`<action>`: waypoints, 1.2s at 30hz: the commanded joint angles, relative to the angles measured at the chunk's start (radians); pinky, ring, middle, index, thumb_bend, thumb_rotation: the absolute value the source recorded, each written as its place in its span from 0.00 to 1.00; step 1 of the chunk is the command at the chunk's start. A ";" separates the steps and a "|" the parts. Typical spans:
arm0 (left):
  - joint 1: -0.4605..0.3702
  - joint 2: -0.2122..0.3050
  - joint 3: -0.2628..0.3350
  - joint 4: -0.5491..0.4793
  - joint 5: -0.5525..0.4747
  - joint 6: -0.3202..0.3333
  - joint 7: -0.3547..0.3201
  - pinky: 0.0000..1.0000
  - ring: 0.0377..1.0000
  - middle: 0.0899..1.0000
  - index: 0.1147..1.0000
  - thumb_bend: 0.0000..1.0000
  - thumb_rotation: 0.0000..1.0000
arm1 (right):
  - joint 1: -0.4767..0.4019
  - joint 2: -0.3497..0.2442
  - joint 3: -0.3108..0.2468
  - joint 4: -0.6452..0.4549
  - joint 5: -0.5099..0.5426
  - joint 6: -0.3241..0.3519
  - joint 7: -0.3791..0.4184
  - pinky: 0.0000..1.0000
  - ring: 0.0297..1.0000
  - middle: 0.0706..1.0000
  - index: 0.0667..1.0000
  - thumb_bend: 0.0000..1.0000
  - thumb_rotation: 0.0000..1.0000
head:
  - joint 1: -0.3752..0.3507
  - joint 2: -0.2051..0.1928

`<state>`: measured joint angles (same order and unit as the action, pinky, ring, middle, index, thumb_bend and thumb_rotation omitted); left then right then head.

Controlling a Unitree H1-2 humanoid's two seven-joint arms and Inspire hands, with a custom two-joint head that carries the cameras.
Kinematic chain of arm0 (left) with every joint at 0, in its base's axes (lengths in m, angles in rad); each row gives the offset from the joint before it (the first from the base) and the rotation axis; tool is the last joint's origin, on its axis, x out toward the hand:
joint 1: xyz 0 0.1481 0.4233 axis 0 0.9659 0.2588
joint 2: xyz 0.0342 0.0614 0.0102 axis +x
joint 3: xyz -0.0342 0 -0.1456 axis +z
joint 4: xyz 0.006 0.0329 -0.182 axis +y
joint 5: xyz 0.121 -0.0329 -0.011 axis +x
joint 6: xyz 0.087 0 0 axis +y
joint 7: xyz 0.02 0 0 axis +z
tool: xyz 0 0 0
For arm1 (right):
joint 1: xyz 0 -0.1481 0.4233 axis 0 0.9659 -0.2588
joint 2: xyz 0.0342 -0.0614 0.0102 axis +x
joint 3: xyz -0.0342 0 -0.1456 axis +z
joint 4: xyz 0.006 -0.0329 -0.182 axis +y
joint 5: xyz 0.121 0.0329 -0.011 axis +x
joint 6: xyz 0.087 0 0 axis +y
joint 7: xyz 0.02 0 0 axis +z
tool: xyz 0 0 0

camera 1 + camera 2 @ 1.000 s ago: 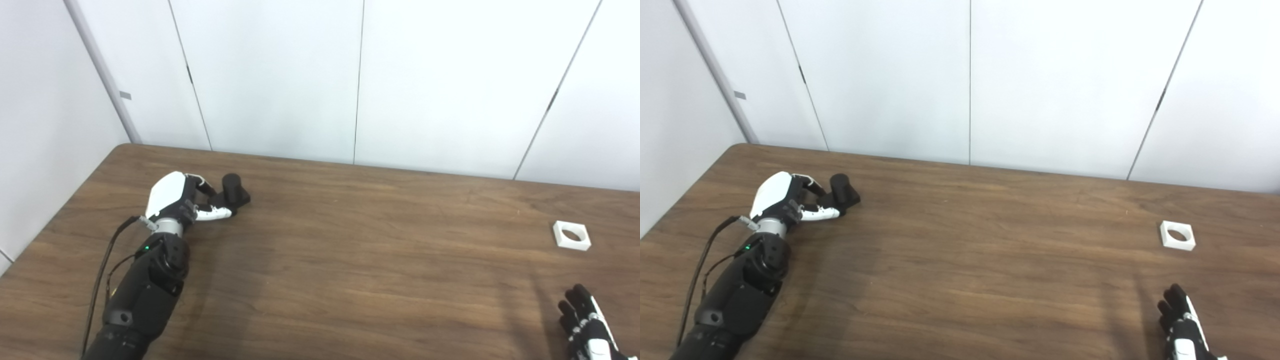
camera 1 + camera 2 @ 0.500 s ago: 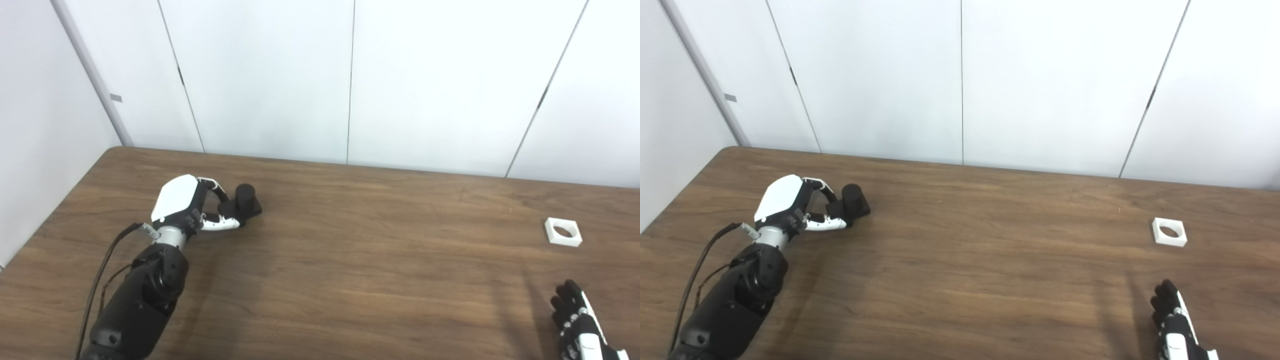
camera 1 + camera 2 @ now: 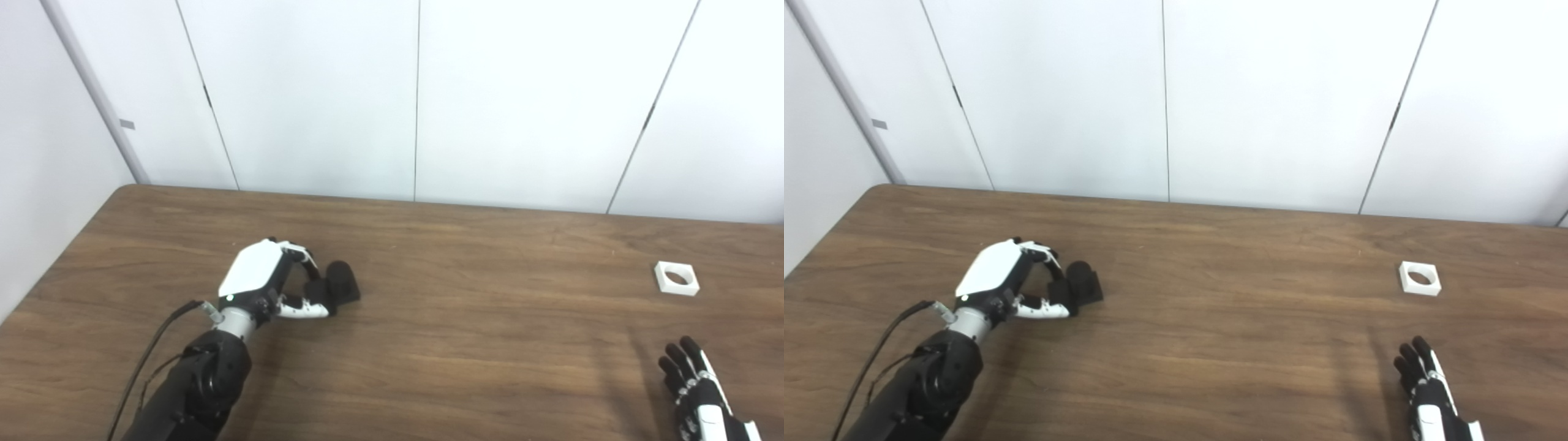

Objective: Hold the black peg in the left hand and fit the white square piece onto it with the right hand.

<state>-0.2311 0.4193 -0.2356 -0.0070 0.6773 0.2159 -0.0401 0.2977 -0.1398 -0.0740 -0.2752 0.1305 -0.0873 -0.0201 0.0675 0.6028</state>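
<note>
My left hand (image 3: 264, 283) has its fingers and thumb shut on the black peg (image 3: 341, 284), a short cylinder on a square base, left of the table's middle. The peg leans and is at or just above the wood; I cannot tell which. The white square piece (image 3: 676, 278), with a round hole through it, lies flat near the table's right side, untouched. My right hand (image 3: 695, 386) is at the bottom right corner, open with fingers spread, well short of the white piece and holding nothing.
The brown wooden table (image 3: 465, 343) runs across the view, with its back edge against white wall panels (image 3: 416, 92) and its left edge near a white side wall. A black cable (image 3: 147, 361) hangs along my left forearm.
The camera has panned right. My left hand has carried the black peg toward the table's middle and nearer to me. The right hand and the white piece have stayed about where they were.
</note>
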 commanded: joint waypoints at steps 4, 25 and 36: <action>0.002 -0.007 -0.026 -0.078 0.018 -0.040 -0.025 1.00 0.88 0.76 0.42 0.52 0.05 | -0.018 0.031 -0.001 0.023 -0.009 -0.011 -0.006 0.98 0.93 0.92 0.94 0.49 0.95 | -0.010 0.007; 0.086 -0.077 -0.154 -0.250 0.119 -0.049 -0.193 1.00 0.92 0.79 0.42 0.52 0.05 | -0.016 0.027 0.008 -0.004 -0.032 0.018 -0.010 0.95 0.91 0.91 0.92 0.53 0.90 | -0.082 0.075; 0.093 -0.129 -0.200 -0.238 0.128 -0.067 -0.240 1.00 0.90 0.79 0.42 0.52 0.05 | -0.019 0.024 0.016 -0.046 -0.069 0.044 -0.017 0.93 0.91 0.90 0.90 0.55 0.84 | -0.120 0.116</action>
<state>-0.1328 0.2864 -0.4271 -0.2326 0.7951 0.1579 -0.2594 0.2928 -0.1404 -0.0618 -0.2941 0.0609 -0.0514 -0.0418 -0.0521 0.7179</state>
